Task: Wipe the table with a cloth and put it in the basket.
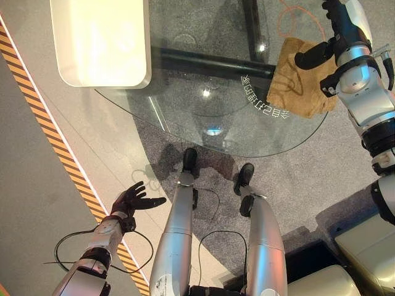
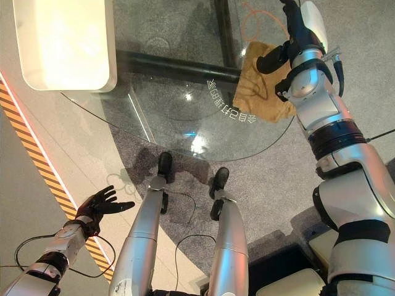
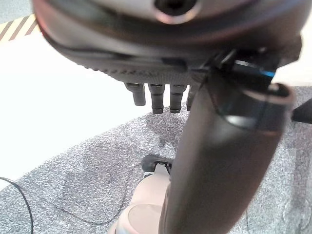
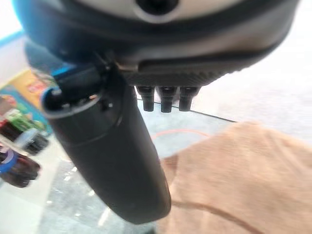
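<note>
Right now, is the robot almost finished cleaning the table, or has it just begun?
Probably just begun. Nothing looks finished: the tan cloth lies flat on the glass table near its right edge. In hand: the right hand is over the cloth with its thumb stretched across it, not gripping. The left hand hangs open low beside the table. Left: wiping, then dropping the cloth in the basket.

One row of white characters point(image 1: 262, 98) is printed on the round clear glass table point(image 1: 185, 117), at 8 o'clock of the tan cloth point(image 1: 302, 80). It appears reversed and cannot be read.
</note>
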Robot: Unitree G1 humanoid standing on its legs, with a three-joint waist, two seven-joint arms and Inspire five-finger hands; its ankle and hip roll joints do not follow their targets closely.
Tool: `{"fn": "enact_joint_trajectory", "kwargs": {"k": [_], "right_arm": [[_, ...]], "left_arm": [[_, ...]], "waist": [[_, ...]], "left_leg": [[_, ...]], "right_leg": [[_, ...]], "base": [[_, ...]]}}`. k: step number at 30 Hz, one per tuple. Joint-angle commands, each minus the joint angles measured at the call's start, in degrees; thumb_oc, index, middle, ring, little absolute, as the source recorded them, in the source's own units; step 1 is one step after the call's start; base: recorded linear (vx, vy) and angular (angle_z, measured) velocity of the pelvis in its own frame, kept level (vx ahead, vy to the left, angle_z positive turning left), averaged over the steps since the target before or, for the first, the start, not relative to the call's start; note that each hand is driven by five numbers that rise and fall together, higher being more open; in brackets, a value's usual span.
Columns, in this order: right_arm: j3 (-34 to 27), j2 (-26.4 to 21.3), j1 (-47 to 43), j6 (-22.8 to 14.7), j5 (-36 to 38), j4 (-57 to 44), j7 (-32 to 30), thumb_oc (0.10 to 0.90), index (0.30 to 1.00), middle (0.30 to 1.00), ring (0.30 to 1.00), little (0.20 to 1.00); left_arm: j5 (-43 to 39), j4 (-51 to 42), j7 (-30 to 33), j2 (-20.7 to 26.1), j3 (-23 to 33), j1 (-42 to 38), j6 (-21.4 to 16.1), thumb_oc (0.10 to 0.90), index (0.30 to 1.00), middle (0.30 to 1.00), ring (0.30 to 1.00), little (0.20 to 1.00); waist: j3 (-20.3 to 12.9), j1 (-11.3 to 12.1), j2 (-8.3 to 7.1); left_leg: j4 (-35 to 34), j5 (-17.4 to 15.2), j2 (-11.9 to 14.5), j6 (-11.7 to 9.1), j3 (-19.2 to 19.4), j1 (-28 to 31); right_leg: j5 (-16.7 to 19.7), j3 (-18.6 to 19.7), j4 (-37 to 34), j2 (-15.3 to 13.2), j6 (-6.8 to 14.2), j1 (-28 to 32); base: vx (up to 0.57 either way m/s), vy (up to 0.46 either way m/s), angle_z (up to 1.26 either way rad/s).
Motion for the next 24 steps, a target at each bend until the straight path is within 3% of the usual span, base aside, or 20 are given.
{"fn": "enact_joint_trajectory", "kwargs": {"k": [1, 24], "right_arm": [[1.7, -4.8, -6.7, -0.3, -2.0, 0.0, -0.3, 0.800, 0.900, 0.900, 0.900, 0.900], [12.9, -5.6, -13.2, 2.5, -21.2, 1.3, 6.7, 0.800, 0.900, 0.900, 0.900, 0.900]], "left_arm": [[1.4, -0.2, -0.2, 1.5, 0.9, 4.4, 0.6, 0.800, 0.900, 0.900, 0.900, 0.900], [1.3, -1.8, -0.3, 2.1, -0.3, 4.6, 1.8, 0.800, 0.900, 0.900, 0.900, 0.900]], "waist": [[-1.3, -0.4, 1.74], [-1.3, 0.6, 2.61]], "left_leg": [[1.9, -3.5, 2.0, 0.5, -1.0, 1.9], [0.1, -2.2, 1.4, 0.7, -1.2, 1.4]], "right_leg": [[1.2, -2.6, -3.5, -2.5, 1.6, 3.7], [1.6, -3.0, -3.7, -2.9, 1.7, 2.3]], "base": [[0.00, 0.000, 0.00], [0.00, 0.000, 0.00]]}}
